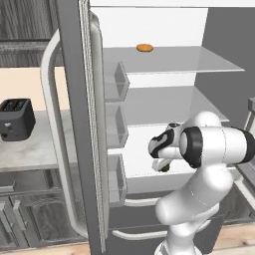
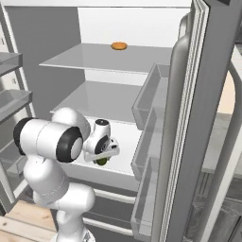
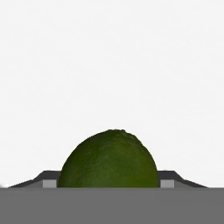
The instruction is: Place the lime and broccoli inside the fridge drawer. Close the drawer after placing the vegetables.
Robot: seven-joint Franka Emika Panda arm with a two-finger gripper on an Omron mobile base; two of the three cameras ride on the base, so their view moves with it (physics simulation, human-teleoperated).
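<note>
Holding the small, bumpy, dark green lime
The gripper fingers squeeze it, over the wide, pale fridge drawer.

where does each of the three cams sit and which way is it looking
Left base view: behind the arm to its left, facing the open fridge; the arm rises lower right, its gripper around the lime.
Right base view: behind to the right, same fridge; the arm rises lower left.
Hand view: on the hand, looking along the gripper at the lime against pale surface.
Both base views share the orange item on the top shelf.
</note>
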